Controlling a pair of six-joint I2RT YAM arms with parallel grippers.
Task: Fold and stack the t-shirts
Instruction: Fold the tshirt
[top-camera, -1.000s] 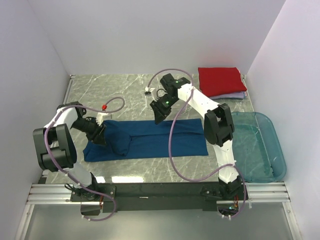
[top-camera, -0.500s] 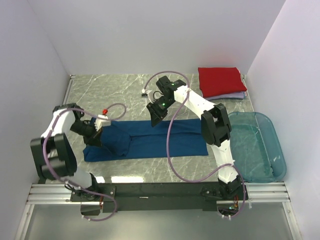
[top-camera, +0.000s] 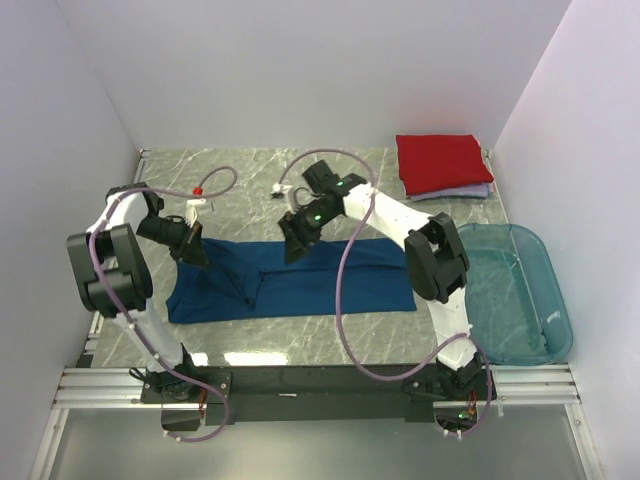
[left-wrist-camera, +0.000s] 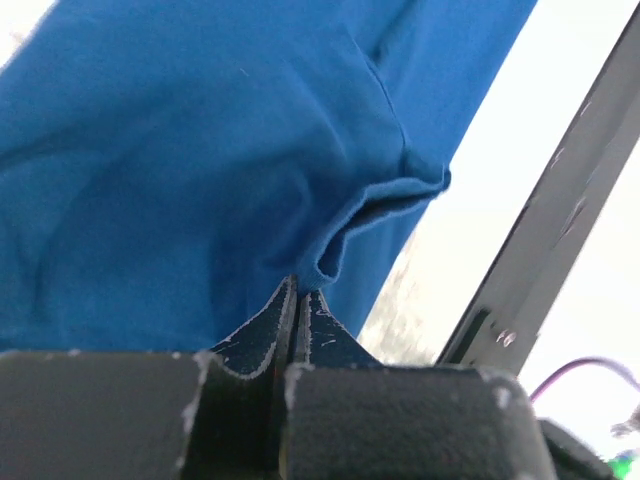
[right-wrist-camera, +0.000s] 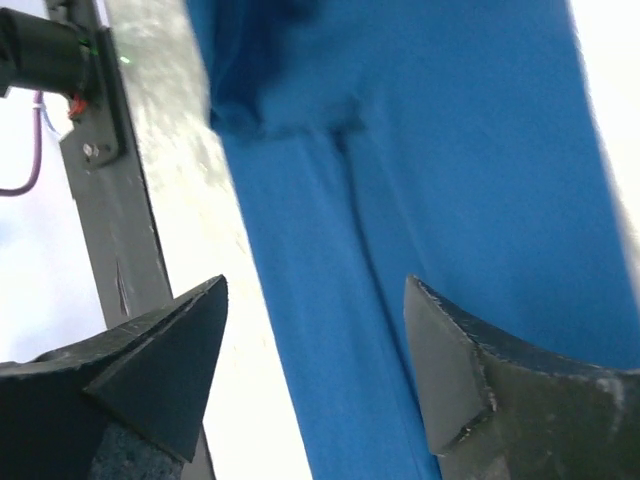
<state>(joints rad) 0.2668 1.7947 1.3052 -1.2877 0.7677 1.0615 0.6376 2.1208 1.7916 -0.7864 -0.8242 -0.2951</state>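
Observation:
The dark blue t-shirt (top-camera: 300, 280) lies as a long folded strip across the middle of the table. My left gripper (top-camera: 193, 250) is shut on its far left corner; in the left wrist view the closed jaws (left-wrist-camera: 298, 290) pinch a fold of the blue cloth (left-wrist-camera: 200, 150). My right gripper (top-camera: 293, 245) is open over the shirt's far edge near the middle; the right wrist view shows the blue cloth (right-wrist-camera: 450, 200) between the spread fingers (right-wrist-camera: 170, 350). The red t-shirt (top-camera: 440, 162) lies folded on the pale lavender one (top-camera: 480, 190) at the far right.
A translucent teal plastic tub (top-camera: 515, 295) stands at the right edge of the table. White walls close in the left, far and right sides. A black rail (top-camera: 300, 380) with the arm bases runs along the near edge.
My left gripper has moved away toward the far left, lifting the shirt's bunched left end. My right gripper has moved left along the shirt's far edge.

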